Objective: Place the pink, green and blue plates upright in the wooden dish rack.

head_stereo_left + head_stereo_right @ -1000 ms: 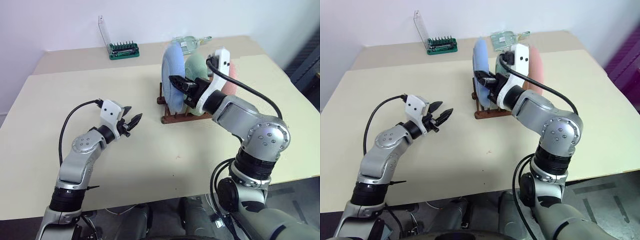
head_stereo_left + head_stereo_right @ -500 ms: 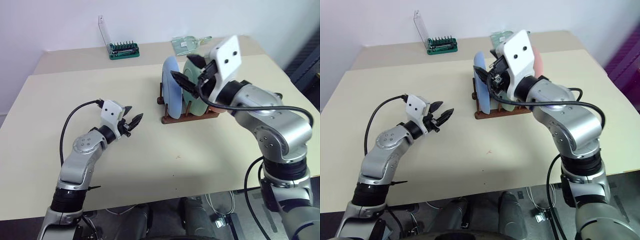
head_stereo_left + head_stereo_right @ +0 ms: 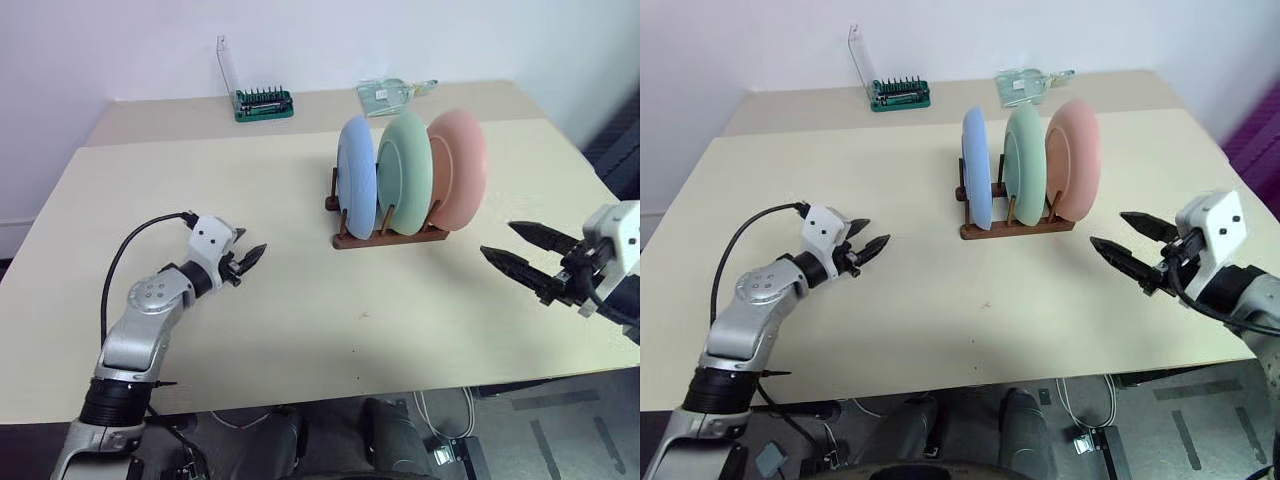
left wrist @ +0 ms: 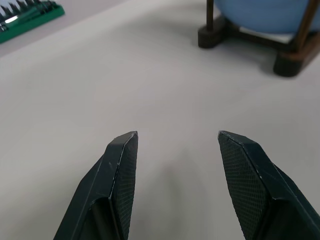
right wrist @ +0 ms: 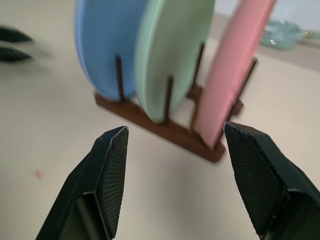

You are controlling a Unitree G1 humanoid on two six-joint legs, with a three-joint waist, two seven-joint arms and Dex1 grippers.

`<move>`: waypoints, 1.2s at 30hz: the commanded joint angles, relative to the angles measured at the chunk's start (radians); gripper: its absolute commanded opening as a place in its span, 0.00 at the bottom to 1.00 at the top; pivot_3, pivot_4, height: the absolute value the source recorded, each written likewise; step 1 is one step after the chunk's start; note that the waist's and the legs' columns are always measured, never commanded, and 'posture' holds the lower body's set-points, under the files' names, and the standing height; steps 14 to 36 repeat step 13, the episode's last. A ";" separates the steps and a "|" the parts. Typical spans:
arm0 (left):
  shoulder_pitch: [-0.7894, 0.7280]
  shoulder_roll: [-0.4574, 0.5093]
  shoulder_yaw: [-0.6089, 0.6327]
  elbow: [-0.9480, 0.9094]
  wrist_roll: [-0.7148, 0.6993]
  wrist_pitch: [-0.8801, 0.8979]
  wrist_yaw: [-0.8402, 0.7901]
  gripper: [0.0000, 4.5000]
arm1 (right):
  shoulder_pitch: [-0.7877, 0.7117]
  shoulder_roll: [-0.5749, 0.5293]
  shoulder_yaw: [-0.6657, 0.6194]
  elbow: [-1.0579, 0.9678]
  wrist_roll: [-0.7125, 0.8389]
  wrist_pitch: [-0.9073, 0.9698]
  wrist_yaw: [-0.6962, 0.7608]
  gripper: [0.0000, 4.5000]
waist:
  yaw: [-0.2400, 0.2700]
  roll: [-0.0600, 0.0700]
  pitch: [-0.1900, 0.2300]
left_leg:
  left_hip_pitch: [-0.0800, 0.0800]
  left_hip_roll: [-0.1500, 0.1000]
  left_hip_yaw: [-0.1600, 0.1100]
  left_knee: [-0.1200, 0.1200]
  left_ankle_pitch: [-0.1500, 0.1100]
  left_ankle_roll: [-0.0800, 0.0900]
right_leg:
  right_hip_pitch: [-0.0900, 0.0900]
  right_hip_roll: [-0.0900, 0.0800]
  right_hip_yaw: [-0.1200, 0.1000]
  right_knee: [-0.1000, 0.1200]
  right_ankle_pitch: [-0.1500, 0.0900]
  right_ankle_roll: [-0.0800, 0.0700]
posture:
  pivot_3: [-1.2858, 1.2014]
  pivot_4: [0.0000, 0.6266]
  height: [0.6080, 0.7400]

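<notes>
My left hand [image 3: 247,262] hovers spread and empty over the tabletop [image 3: 300,320]. In the wooden dish rack [image 3: 390,235] the blue plate [image 3: 356,178], green plate [image 3: 408,172] and pink plate [image 3: 460,168] all stand upright. My right hand [image 3: 525,252] hangs released, empty and well clear, so I judge the racking done and only need to keep both arms away.

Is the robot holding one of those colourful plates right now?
No: the blue plate, green plate and pink plate all stand in the wooden rack, and both the left gripper and right gripper are open and empty.

Right gripper [image 3: 1127,246] released blue plate [image 3: 976,167], withdrew.
</notes>
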 commanded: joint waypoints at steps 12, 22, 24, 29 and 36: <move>0.147 0.012 0.006 -0.174 -0.012 0.062 -0.017 0.58 | -0.075 0.062 0.148 0.293 -0.147 -0.240 0.018 0.68 | 0.006 0.000 0.000 | 0.000 0.000 0.000 0.000 0.000 0.000 | 0.000 0.000 0.000 0.000 0.000 0.000 | 0.52 0.24 0.96; 0.152 0.011 0.009 -0.181 -0.012 0.065 -0.014 0.58 | -0.080 0.062 0.150 0.309 -0.146 -0.243 0.019 0.68 | 0.006 0.000 0.000 | 0.000 0.000 0.000 0.000 0.000 0.000 | 0.000 0.000 0.000 0.000 0.000 0.000 | 0.52 0.24 0.96; 0.152 0.011 0.009 -0.181 -0.012 0.065 -0.014 0.58 | -0.080 0.062 0.150 0.309 -0.146 -0.243 0.019 0.68 | 0.006 0.000 0.000 | 0.000 0.000 0.000 0.000 0.000 0.000 | 0.000 0.000 0.000 0.000 0.000 0.000 | 0.52 0.24 0.96; 0.152 0.011 0.009 -0.181 -0.012 0.065 -0.014 0.58 | -0.080 0.062 0.150 0.309 -0.146 -0.243 0.019 0.68 | 0.006 0.000 0.000 | 0.000 0.000 0.000 0.000 0.000 0.000 | 0.000 0.000 0.000 0.000 0.000 0.000 | 0.52 0.24 0.96; 0.152 0.011 0.009 -0.181 -0.012 0.065 -0.014 0.58 | -0.080 0.062 0.150 0.309 -0.146 -0.243 0.019 0.68 | 0.006 0.000 0.000 | 0.000 0.000 0.000 0.000 0.000 0.000 | 0.000 0.000 0.000 0.000 0.000 0.000 | 0.52 0.24 0.96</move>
